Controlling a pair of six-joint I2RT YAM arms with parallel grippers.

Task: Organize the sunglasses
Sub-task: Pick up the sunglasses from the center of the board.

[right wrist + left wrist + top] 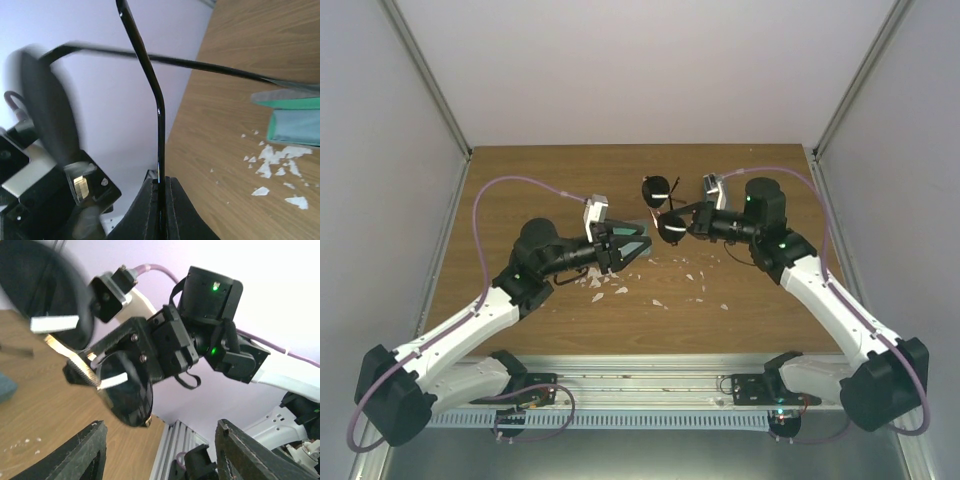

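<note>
A pair of sunglasses [661, 190] with dark rounded lenses hangs in the air over the back middle of the table. My right gripper [688, 224] is shut on one thin temple arm of it. In the right wrist view the fingers [150, 210] pinch that black arm [151, 75]. The left wrist view shows a dark lens [127, 395] with a white tag. My left gripper [618, 256] is open and empty, left of the sunglasses, its fingers [82, 455] wide apart. The pair with clear-looking lenses is not plainly in view.
An open case [638, 245] with green lining lies just by my left gripper; it also shows in the right wrist view [295, 103] with a light-blue cloth [297, 127] in it. White flecks [660, 285] are scattered on the wooden table [540, 190]. Metal rails bound the near edge.
</note>
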